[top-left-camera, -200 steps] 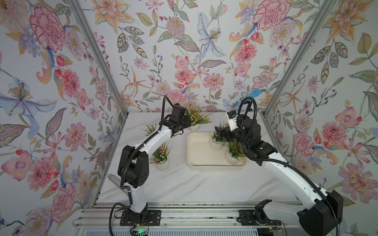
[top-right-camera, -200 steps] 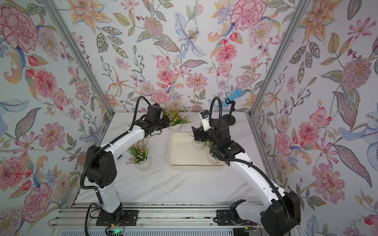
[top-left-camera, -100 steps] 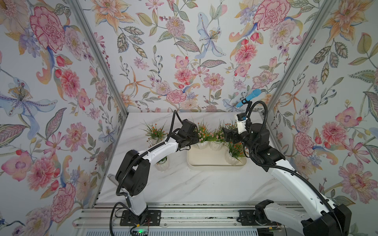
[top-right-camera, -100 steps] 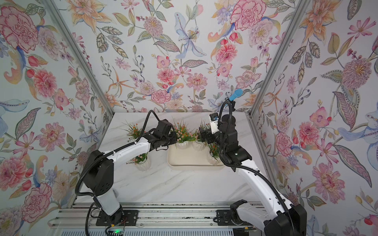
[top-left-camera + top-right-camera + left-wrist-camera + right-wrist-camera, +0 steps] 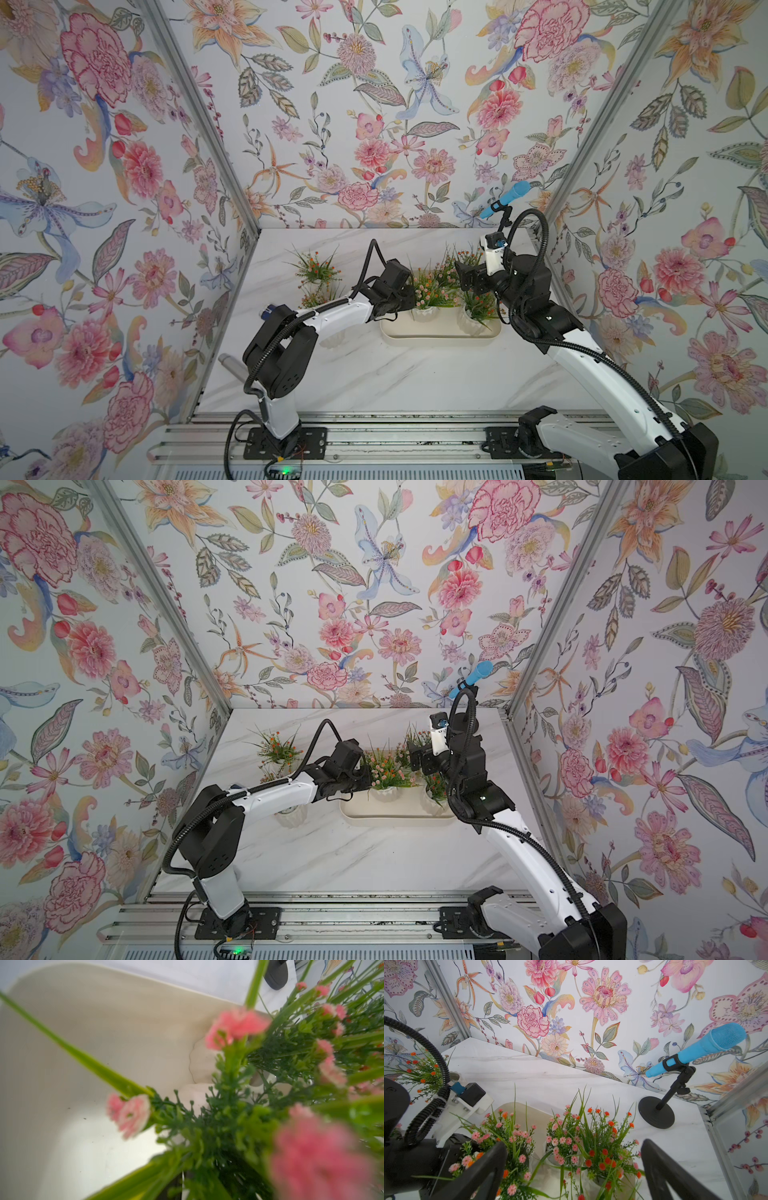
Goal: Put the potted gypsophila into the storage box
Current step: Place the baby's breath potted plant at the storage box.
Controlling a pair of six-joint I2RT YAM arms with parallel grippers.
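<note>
The storage box (image 5: pixel 440 333) lies under both my grippers. I count three potted gypsophila in it, crowded into the stretch from my left gripper's tips to beneath my right gripper (image 5: pixel 574 1145); I cannot tell whether a fourth hides behind them. The pink gypsophila (image 5: pixel 428 291) sits at the tips of my left gripper (image 5: pixel 409 298). Just past it the second pink plant (image 5: pixel 562 1140) and the red-orange plant (image 5: pixel 604 1151) stand side by side with their sprigs mingling. The box floor on the near side of my left gripper is bare.

Two more plants are outside the box, back along my left forearm. The orange gypsophila (image 5: pixel 313 266) stands clear beyond the arm, and the half-hidden plant (image 5: pixel 316 298) pokes up behind it, its white pot showing beneath the forearm.

My left jaws are together, clamped in the sprigs of the pink gypsophila, and blurred blooms fill that wrist's view. Its ribbed pot sits low inside the rim, but I cannot tell whether it touches the floor. My right fingers (image 5: pixel 662 1167) stand wide apart and hold nothing, poised above the blooms. I cannot tell whether any sprig brushes them.

The two grippers are near each other, with only the pink gypsophila between them. Toward my bases the table (image 5: pixel 395 374) is open marble. Beyond my right gripper the blue microphone (image 5: pixel 708 1047) stands on its stand by the wall corner, apart from the box rim.
</note>
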